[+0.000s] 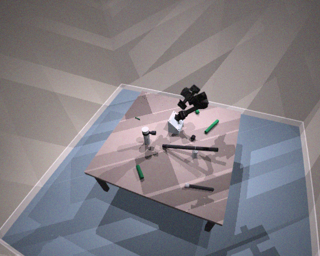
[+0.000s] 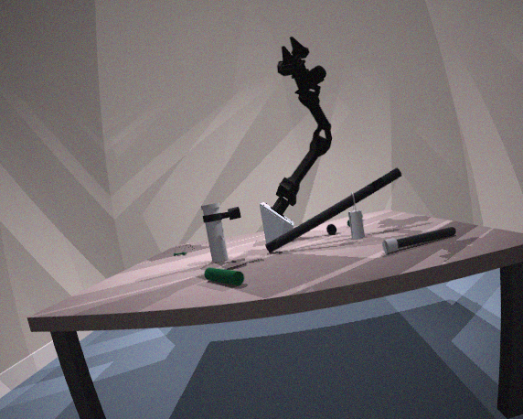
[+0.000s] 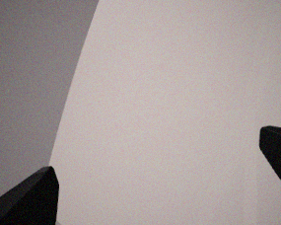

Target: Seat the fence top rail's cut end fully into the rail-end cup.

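The black top rail [image 1: 179, 147] [image 2: 331, 211] slopes: its left end is down at table level and its right end is raised. It passes through the thin loop above the short grey post [image 1: 194, 154] [image 2: 357, 225]. The big white post [image 1: 146, 140] [image 2: 218, 244] stands upright to the left. Its dark brace band [image 2: 215, 217] is high, near the post cap [image 1: 145, 129] [image 2: 210, 207]. The black rail-end cup [image 1: 153, 133] [image 2: 234, 213] sticks out towards the right, empty, above and apart from the rail's low end. My gripper [image 2: 287, 43] [image 3: 162, 157] is open and empty, high above the table, far from the rail.
A white slanted base block [image 1: 174, 127] [image 2: 275, 227] carries the arm. Green cylinders [image 1: 140, 171] [image 1: 211, 126] lie at the front left and back right. A black ball-like piece [image 1: 193, 137] [image 2: 331, 229] lies behind the rail. A dark rod with a white end [image 1: 200, 187] [image 2: 421, 239] lies front right.
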Tool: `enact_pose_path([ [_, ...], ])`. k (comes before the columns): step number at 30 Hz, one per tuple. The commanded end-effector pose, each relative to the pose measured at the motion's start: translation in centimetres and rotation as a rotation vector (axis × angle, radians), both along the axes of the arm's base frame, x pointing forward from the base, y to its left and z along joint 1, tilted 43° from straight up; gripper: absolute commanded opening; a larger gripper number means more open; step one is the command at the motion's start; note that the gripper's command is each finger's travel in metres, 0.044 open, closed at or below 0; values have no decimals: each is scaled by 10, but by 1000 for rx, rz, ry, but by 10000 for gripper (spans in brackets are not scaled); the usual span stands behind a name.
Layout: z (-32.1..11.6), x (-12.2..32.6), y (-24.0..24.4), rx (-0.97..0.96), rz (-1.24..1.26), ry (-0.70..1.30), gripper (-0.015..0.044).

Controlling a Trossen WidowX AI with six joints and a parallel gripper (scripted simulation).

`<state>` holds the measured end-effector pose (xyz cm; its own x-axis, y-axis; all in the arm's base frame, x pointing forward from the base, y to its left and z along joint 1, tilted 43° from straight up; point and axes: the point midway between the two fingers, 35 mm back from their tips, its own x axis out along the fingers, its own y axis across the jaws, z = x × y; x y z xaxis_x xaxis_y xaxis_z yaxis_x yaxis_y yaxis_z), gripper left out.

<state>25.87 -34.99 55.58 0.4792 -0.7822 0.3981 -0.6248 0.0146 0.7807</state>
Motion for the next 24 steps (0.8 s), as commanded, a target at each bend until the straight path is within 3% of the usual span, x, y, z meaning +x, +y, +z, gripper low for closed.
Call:
enact_pose_path([
  [1, -70, 36, -9, -14, 39, 414, 440],
  [14, -237, 74, 20, -226, 395, 1226, 440],
  [24, -344, 67, 86, -555, 874, 1528, 440],
])
